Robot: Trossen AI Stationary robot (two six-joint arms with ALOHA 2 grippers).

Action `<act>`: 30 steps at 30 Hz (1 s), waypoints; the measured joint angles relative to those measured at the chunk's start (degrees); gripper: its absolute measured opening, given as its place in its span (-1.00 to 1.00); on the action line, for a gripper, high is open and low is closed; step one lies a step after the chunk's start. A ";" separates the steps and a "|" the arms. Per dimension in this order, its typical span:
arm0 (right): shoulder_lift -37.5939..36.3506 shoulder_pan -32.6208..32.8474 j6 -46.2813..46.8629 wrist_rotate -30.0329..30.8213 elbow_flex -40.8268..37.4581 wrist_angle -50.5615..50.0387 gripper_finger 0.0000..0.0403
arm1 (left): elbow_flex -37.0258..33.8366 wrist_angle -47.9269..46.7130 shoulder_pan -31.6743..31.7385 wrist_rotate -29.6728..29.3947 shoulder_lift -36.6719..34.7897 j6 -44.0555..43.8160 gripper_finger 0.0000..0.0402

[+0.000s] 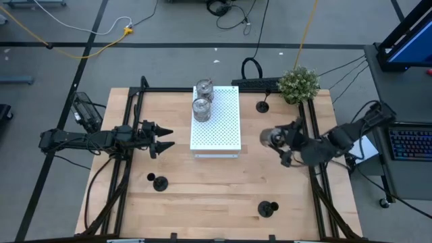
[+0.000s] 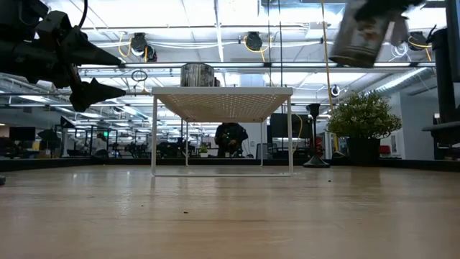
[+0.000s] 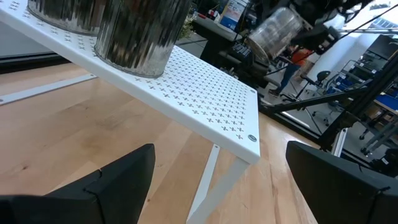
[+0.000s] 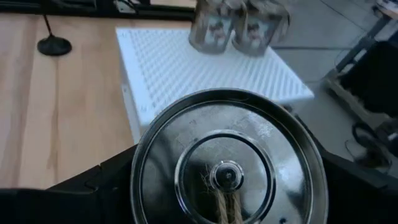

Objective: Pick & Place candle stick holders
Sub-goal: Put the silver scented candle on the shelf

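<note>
High view findings: two silver candle stick holders (image 1: 202, 101) stand touching one another at the far end of the white perforated board (image 1: 223, 131). The right claw (image 1: 282, 140) is clamped on a third silver holder (image 1: 272, 138), carried clear of the tabletop (image 1: 202, 196) and just short of the board's near-side edge; the right wrist view confirms the fingers (image 4: 93, 186) flank the shiny round body. The left claw (image 1: 164, 138) waits on the board's opposite side, jaws apart and empty.

Progress, as judged: two of six holders placed, one in transit. Three black holders remain on the tabletop: one (image 1: 262, 106) just beyond the right claw beside the green plant (image 1: 299, 83), one (image 1: 268, 208) well behind it toward the near edge, one (image 1: 159, 182) near the left claw.

Limitations: the carried holder's underside and its exact height above the wood cannot be read. Low view shows it only as a blurred shape, possibly tilted. The black holders' thin stems are barely discernible from above.
</note>
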 joint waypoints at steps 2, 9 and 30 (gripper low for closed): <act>1.54 -4.75 -6.69 -4.36 0.53 6.20 0.71 | 0.00 -0.01 -0.01 0.00 0.00 0.01 0.82; 9.56 -20.77 -21.17 -21.39 5.22 23.96 0.71 | 0.00 -0.02 0.01 0.00 0.01 0.00 0.82; 35.94 -44.98 -26.63 -42.51 25.33 22.74 0.71 | 0.00 -0.02 0.01 -0.02 0.00 0.00 0.82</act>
